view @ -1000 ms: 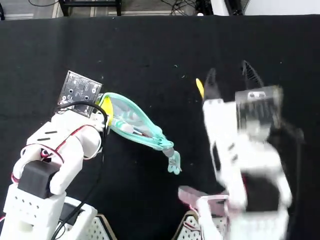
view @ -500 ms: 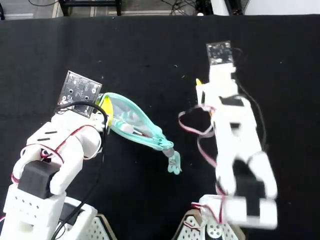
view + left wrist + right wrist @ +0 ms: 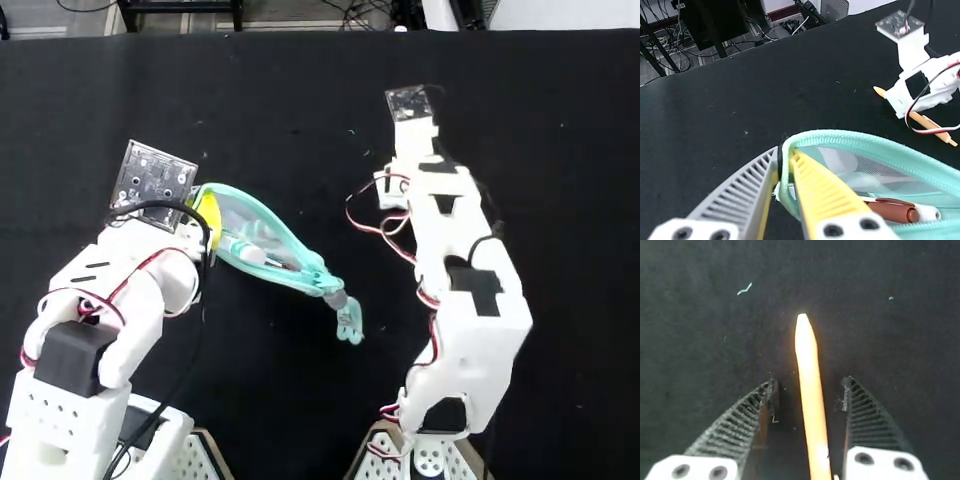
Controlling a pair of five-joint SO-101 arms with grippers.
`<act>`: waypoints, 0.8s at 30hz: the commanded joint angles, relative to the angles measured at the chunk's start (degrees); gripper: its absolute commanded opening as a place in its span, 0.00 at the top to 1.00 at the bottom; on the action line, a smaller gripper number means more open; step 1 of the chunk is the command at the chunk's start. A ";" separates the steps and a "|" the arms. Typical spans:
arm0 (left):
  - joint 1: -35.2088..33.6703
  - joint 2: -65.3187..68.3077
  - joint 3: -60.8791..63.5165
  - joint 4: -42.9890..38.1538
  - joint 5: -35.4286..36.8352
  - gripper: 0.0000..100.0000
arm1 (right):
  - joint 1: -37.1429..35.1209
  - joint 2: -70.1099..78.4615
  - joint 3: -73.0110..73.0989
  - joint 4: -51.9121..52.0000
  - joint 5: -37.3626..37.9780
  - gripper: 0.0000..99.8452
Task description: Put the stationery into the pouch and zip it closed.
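Observation:
A teal mesh pouch [image 3: 262,243] lies open on the black table, its zipper charm [image 3: 350,322] trailing toward the front. My left gripper [image 3: 784,155] is shut on the pouch rim [image 3: 850,137] at the far-left end, also seen from above as the left gripper [image 3: 205,213]. A brown-and-white pen [image 3: 895,210] lies inside the pouch. An orange pen [image 3: 810,385] lies flat on the table between the fingers of my right gripper [image 3: 808,384], which is open and straddles it without touching. From the left wrist, that orange pen [image 3: 932,131] pokes out on both sides under the right arm [image 3: 920,80].
The black cloth [image 3: 560,120] covers the whole table. The right arm [image 3: 450,250] stretches out over the centre right. Cables and equipment [image 3: 715,25] sit beyond the table's far edge.
The right arm swung forward and to the left, then lowered its gripper over the orange pen. The left arm and pouch stayed nearly still.

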 commanded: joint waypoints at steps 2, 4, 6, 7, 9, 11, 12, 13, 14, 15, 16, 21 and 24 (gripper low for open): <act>-0.40 2.37 12.79 0.79 0.26 0.97 | -1.05 0.13 -2.95 -1.49 3.52 0.80; -0.48 2.37 12.79 0.79 0.26 0.97 | -0.70 0.04 -2.95 -1.49 3.52 0.86; -0.57 2.37 12.79 0.79 0.26 0.97 | -0.62 -0.22 -2.95 -1.49 3.52 0.97; -0.57 2.37 12.79 0.79 0.26 0.97 | -0.53 -0.84 -2.59 -1.49 3.52 0.99; -0.57 2.37 12.79 0.79 0.26 0.97 | -0.53 -2.86 -1.01 -1.23 3.52 0.99; -0.57 2.37 12.79 0.88 0.26 0.97 | -0.53 -5.76 1.80 -1.85 3.52 0.99; -0.57 2.46 12.79 0.88 0.26 0.97 | -0.53 -7.69 3.30 -1.85 3.52 0.99; -0.57 2.55 12.79 0.88 0.26 0.97 | -0.53 -9.71 5.05 -1.85 3.52 0.99; -0.57 2.55 12.79 0.88 0.26 0.97 | -0.53 -12.00 6.90 -1.85 3.52 0.99; -0.57 2.64 12.79 0.88 0.18 0.97 | -0.53 -14.37 9.01 -1.85 3.52 0.99; -0.57 2.64 12.79 0.79 0.18 0.97 | -0.53 -16.66 11.12 -1.67 3.52 0.99; -0.57 2.73 12.79 0.70 0.18 0.97 | 0.00 -27.30 20.09 3.08 3.78 0.99; -0.57 2.64 13.05 0.88 0.18 0.97 | 4.84 -33.54 20.79 14.24 3.96 0.99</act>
